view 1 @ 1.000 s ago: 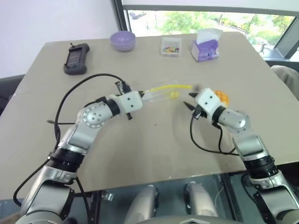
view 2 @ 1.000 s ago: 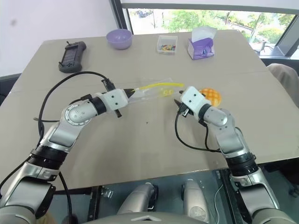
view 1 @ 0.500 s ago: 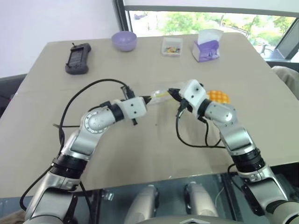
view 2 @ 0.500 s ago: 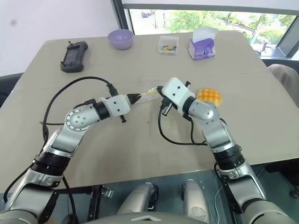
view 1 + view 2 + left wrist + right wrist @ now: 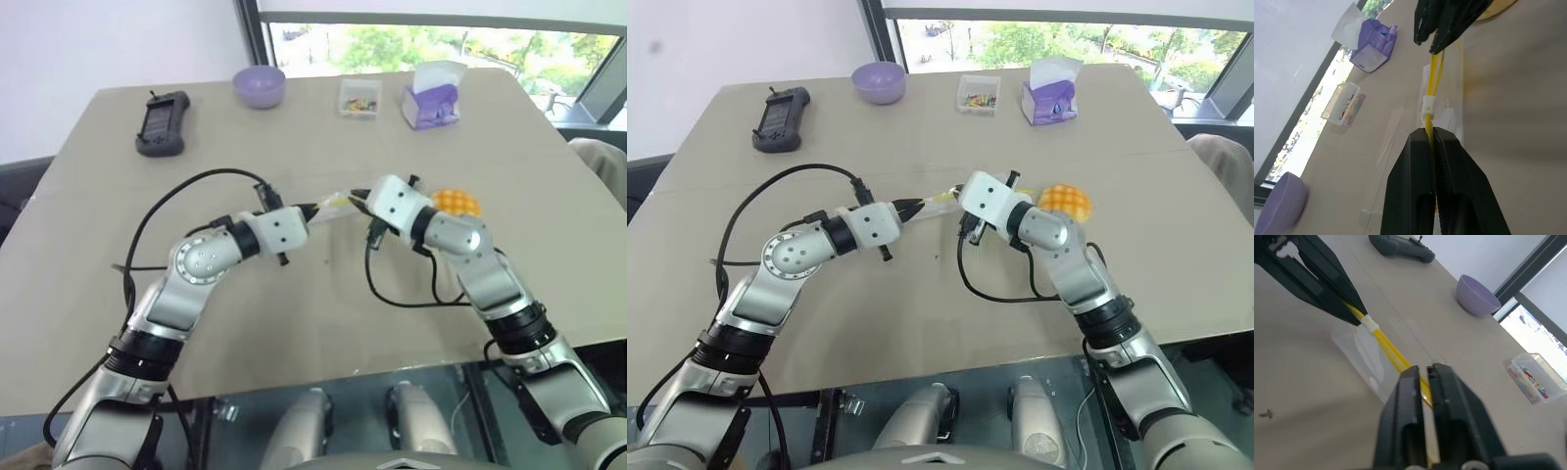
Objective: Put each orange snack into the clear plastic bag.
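Note:
The clear plastic bag (image 5: 335, 201) hangs stretched just above the table's middle, held by its yellow seal strip (image 5: 1433, 83). My left gripper (image 5: 312, 208) is shut on one end of that strip, as the left wrist view (image 5: 1429, 131) shows up close. Facing it, my right gripper (image 5: 358, 199) has the strip running between its nearly closed fingers (image 5: 1411, 374). The bag's see-through body (image 5: 1369, 350) droops toward the table. One orange snack (image 5: 458, 203) with a criss-cross top lies on the table just behind the right wrist, untouched.
Along the table's far side stand a black handheld controller (image 5: 162, 124), a purple bowl (image 5: 260, 85), a small clear box of coloured bits (image 5: 359, 96) and a purple tissue box (image 5: 431, 98). Black cables loop off both wrists over the table (image 5: 294, 313).
The right gripper swung left from beside the snack to the bag's strip and took it. The left gripper, still holding the bag, moved slightly right. Little has moved in the last half second.

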Available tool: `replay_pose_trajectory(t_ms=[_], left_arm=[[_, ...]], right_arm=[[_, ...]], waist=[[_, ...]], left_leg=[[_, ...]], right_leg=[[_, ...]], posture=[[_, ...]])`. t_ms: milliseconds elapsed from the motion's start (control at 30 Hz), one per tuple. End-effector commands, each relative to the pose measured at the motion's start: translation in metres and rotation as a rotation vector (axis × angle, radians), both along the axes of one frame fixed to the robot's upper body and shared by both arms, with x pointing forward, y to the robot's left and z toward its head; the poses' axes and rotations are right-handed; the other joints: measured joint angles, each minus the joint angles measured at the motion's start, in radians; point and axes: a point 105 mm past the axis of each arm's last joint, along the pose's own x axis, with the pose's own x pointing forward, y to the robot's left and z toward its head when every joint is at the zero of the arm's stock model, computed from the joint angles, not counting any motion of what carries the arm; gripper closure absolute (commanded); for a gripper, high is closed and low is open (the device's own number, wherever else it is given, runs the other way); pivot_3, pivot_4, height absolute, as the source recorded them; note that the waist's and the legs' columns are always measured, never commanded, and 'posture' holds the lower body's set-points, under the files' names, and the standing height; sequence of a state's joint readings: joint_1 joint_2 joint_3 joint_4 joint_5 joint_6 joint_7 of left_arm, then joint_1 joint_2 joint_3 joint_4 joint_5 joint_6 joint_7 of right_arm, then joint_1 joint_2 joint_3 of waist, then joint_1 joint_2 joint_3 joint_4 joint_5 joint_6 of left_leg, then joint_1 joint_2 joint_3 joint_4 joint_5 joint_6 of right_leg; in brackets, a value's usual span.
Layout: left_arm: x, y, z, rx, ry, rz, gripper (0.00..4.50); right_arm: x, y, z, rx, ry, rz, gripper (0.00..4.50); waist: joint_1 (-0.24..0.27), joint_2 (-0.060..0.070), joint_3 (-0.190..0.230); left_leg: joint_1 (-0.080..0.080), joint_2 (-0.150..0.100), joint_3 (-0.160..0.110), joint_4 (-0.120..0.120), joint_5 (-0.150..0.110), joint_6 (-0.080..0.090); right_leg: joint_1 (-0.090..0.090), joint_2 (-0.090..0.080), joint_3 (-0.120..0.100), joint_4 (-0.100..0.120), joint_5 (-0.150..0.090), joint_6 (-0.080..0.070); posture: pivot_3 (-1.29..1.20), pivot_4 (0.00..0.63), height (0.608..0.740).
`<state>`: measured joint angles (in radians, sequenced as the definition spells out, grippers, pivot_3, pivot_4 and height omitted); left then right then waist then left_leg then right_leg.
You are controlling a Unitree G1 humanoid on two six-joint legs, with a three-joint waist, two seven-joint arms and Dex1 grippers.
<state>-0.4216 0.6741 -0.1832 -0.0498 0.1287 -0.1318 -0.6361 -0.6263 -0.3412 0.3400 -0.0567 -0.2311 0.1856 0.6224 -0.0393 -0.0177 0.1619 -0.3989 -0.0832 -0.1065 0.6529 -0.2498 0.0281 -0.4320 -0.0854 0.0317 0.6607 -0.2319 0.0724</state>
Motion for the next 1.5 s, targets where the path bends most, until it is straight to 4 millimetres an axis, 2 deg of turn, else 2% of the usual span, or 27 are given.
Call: replay_pose_trajectory(t_ms=[33, 233, 433, 900, 1167, 1500], left_arm=[[-0.004, 0.0, 0.013, -0.001, -0.055, -0.013, 4.5], [-0.005, -0.001, 0.012, 0.016, -0.07, -0.021, 4.5], [-0.006, -0.002, 0.009, 0.029, -0.072, -0.028, 4.5], [-0.008, -0.005, 0.008, 0.033, -0.071, -0.035, 4.5], [-0.01, -0.006, 0.01, 0.041, -0.085, -0.043, 4.5], [-0.013, -0.012, 0.012, 0.066, -0.138, -0.07, 4.5]], right_arm=[[-0.002, 0.003, 0.018, 0.004, -0.089, 0.011, 2.34], [0.001, 0.0, 0.015, -0.007, -0.085, -0.003, 2.34], [0.001, -0.003, 0.024, 0.05, -0.054, 0.0, 2.34], [-0.003, -0.004, 0.025, 0.086, -0.002, 0.014, 2.34], [0.006, -0.009, 0.013, -0.009, -0.026, -0.02, 2.34], [0.006, -0.008, -0.005, -0.084, -0.002, -0.013, 2.34]], waist=[[0.0, 0.0, 0.0], [0.001, 0.0, 0.0], [0.0, 0.0, 0.0], [0.001, 0.0, 0.0], [0.0, 0.0, 0.0], [0.001, 0.0, 0.0]], left_leg=[[0.0, 0.0, 0.0, 0.0, 0.0, 0.0], [0.0, 0.0, 0.0, 0.0, 0.0, 0.0], [0.0, 0.0, 0.0, 0.0, 0.0, 0.0], [0.0, 0.0, 0.0, 0.0, 0.0, 0.0], [0.0, 0.0, 0.0, 0.0, 0.0, 0.0], [0.0, 0.0, 0.0, 0.0, 0.0, 0.0]], right_leg=[[0.0, 0.0, 0.0, 0.0, 0.0, 0.0], [0.0, 0.0, 0.0, 0.0, 0.0, 0.0], [0.0, 0.0, 0.0, 0.0, 0.0, 0.0], [0.0, 0.0, 0.0, 0.0, 0.0, 0.0], [0.0, 0.0, 0.0, 0.0, 0.0, 0.0], [0.0, 0.0, 0.0, 0.0, 0.0, 0.0]], posture=[[0.0, 0.15, 0.74], [0.0, 0.15, 0.74], [0.0, 0.15, 0.74], [0.0, 0.15, 0.74], [0.0, 0.15, 0.74], [0.0, 0.15, 0.74]])
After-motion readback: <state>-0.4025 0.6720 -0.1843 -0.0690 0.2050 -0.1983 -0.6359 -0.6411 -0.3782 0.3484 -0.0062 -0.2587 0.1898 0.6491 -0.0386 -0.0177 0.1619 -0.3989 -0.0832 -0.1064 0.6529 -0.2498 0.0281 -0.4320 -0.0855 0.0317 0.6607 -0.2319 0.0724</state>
